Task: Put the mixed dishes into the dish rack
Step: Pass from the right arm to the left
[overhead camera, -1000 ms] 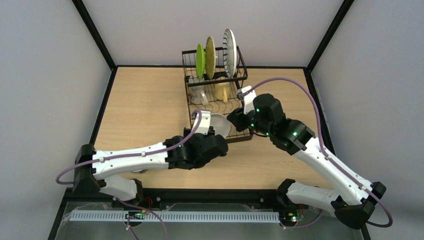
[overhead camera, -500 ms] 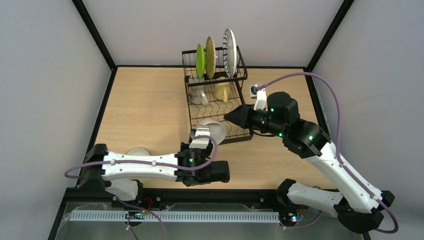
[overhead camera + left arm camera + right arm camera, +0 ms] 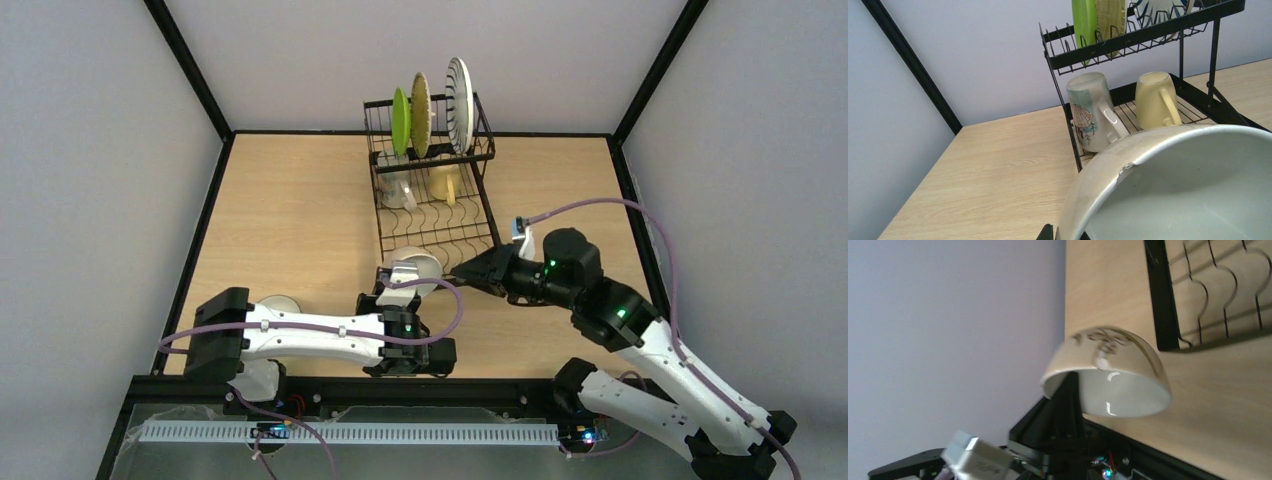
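Left gripper: clamped tight on the rim of the bowl, which is tipped on its side; white inside, brown brush marks outside.
Bowl's place: held over the table, just off the near-left corner of the dish rack and not in it.
Right gripper: points at the bowl from the right, near it but apart; its jaws stand part open.
Upper tier: green plate, bamboo plate and striped plate, all standing on edge.
Lower tray: yellow mug and shell mug, side by side and upside down; the shell is a drawing, no words.
Second bowl: on the table, partly hidden behind the left arm.
Writing: faint marks on the white block at the left wrist, too blurred to read.
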Robot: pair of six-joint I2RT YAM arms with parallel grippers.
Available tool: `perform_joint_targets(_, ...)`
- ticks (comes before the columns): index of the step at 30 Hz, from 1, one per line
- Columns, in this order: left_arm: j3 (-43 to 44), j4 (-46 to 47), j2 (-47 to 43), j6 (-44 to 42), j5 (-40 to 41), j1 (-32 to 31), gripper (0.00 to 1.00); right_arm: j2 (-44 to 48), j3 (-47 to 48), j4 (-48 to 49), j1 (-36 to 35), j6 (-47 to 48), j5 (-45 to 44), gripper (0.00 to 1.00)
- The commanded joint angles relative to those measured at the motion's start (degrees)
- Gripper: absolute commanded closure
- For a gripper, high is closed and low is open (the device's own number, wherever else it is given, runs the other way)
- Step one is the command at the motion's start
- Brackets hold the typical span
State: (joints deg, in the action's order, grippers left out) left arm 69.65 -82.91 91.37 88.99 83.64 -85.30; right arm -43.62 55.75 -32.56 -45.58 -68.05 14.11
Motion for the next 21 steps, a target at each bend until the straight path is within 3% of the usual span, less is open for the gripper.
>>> perform_joint_targets(1, 0.6, -0.5, -0.5, 4.2, 19.3, 0.1, 0.98, 2.2, -8.5, 9.5, -0.1, -14.6, 3.3, 0.41)
perform_joint_targets(11, 0.0, -0.5, -0.8, 3.3, 19.2, 0.1, 0.98, -4.3, -10.4, 24.5, -0.2, -28.8, 1.6, 0.36)
perform_joint_targets(21, 1.4, -0.5, 0.7, 3.6, 19.4, 0.0, 0.98, -10.6, -0.4, 16.8, -0.2, -33.7, -0.7, 0.36)
